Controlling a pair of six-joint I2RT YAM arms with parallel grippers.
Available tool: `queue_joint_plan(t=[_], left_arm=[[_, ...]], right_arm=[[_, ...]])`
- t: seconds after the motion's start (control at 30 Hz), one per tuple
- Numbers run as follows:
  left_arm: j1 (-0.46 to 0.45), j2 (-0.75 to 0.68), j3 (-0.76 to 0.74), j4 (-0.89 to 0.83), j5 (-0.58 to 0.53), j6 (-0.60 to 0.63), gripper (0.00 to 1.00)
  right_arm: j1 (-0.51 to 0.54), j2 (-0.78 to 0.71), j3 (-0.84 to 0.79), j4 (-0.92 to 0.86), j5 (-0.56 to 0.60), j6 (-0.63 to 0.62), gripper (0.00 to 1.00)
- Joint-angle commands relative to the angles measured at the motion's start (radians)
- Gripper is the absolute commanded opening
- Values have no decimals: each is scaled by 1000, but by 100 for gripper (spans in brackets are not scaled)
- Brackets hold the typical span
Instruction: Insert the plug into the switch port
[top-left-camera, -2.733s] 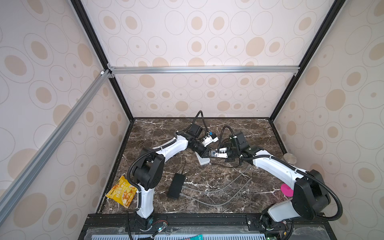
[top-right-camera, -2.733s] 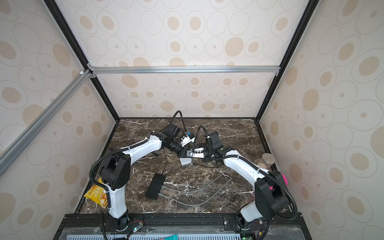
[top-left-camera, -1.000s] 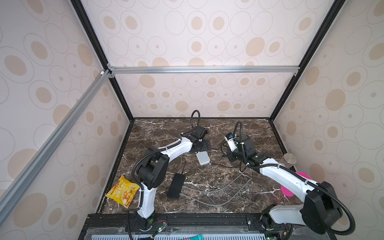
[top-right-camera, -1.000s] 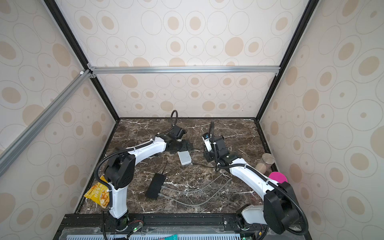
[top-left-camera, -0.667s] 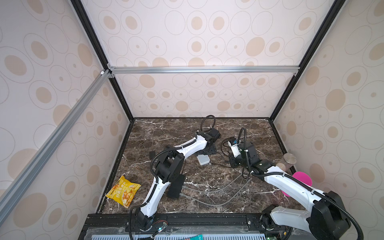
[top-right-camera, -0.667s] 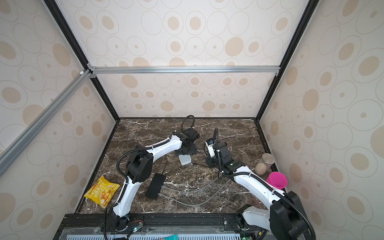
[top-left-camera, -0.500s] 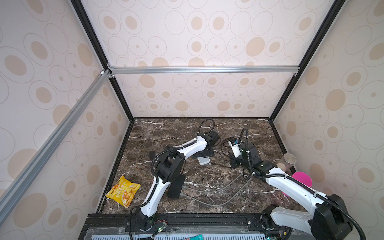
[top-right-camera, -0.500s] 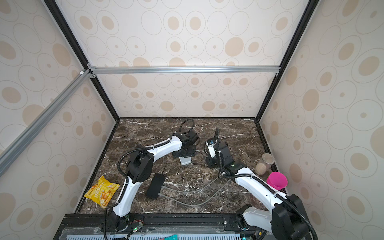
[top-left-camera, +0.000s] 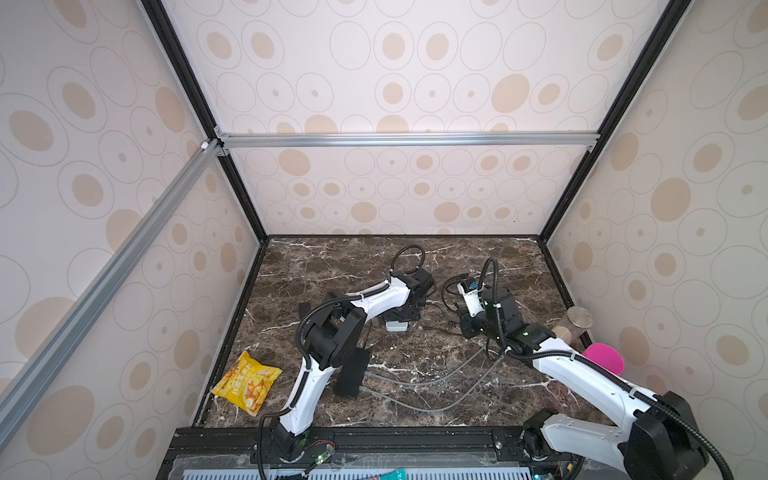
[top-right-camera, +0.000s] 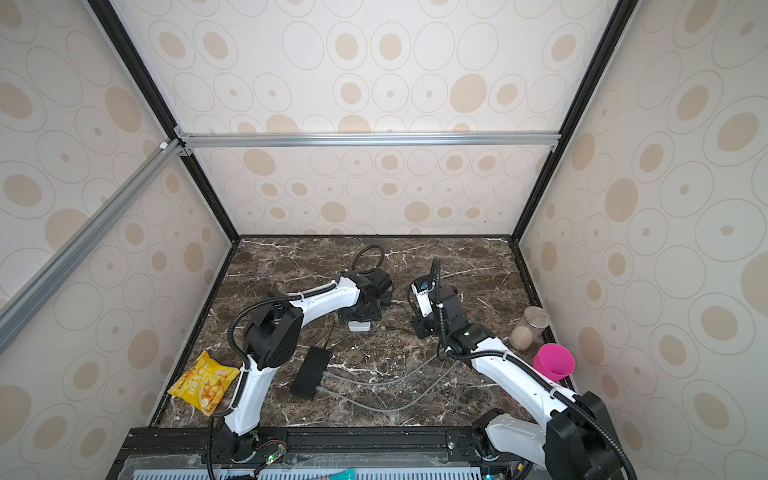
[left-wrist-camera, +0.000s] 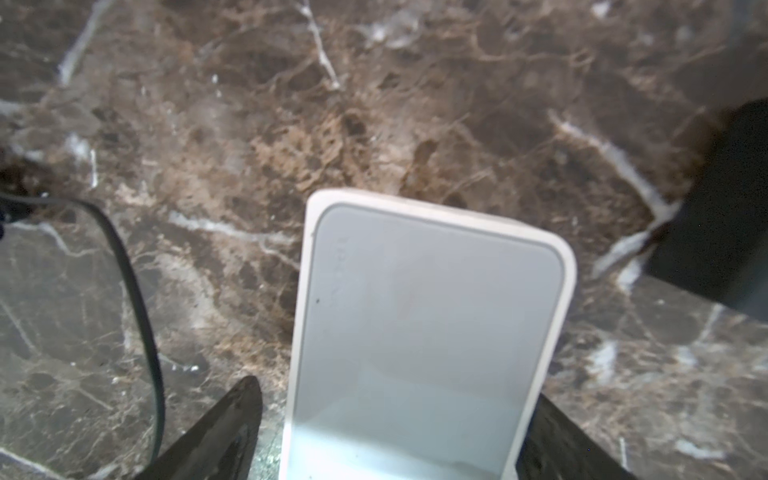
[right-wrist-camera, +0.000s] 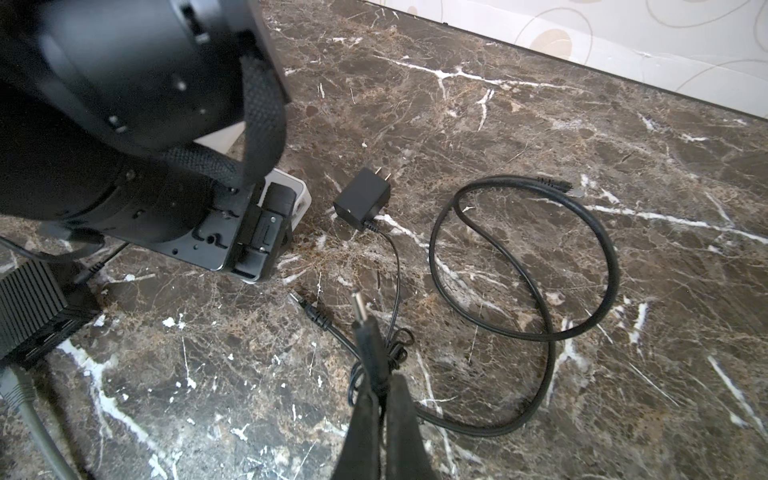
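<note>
- While our left claw (left-wrist-camera: 395, 395) straddles the white switch (left-wrist-camera: 424, 332) on the desk (left-wrist-camera: 374, 104), jaws spread with a gap showing, we should clamp it against sliding.
- Our right claw (right-wrist-camera: 380, 390) is clenched on the plug (right-wrist-camera: 365, 328), whose tip juts ahead of it.
- We judge it best to square the tip to the port, which is hidden from us, then push slowly.

1. The left arm (top-left-camera: 386, 297) wore glossy white shells between bulky, round black joint housings (top-left-camera: 332, 338).
2. The right arm (top-left-camera: 590, 380) matched it, with white links and black joints.
3. A black ribbed cable hose (top-left-camera: 409, 253) looped off the left wrist, and another (top-left-camera: 488, 270) off the right.
4. A black woven sleeve (right-wrist-camera: 266, 108) wrapped the left wrist's cabling.
5. The left gripper (left-wrist-camera: 386, 415) carried a flat black mount plate (right-wrist-camera: 208, 241) dotted with small screws and slots.
6. The right gripper (right-wrist-camera: 380, 399) had dark, tapering fingers (right-wrist-camera: 361, 424).
</note>
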Motion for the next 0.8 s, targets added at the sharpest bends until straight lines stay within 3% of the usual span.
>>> queue_joint_plan(t=[0.0, 0.17, 0.3, 0.63, 0.77], left_arm=[[0, -94, -96, 125, -23, 67, 89], [31, -243, -348, 424, 95, 176, 86], [66, -297, -452, 538, 193, 223, 83], [70, -404, -356, 431, 115, 427, 81], [70, -499, -344, 452, 134, 530, 80]], right_arm=[[3, -29, -19, 3, -11, 4, 0], [3, -51, -26, -3, -14, 3, 0], [4, -73, -35, -2, -17, 0, 0], [4, -79, -26, -13, -20, 6, 0], [4, -73, -1, -44, -7, -8, 0]])
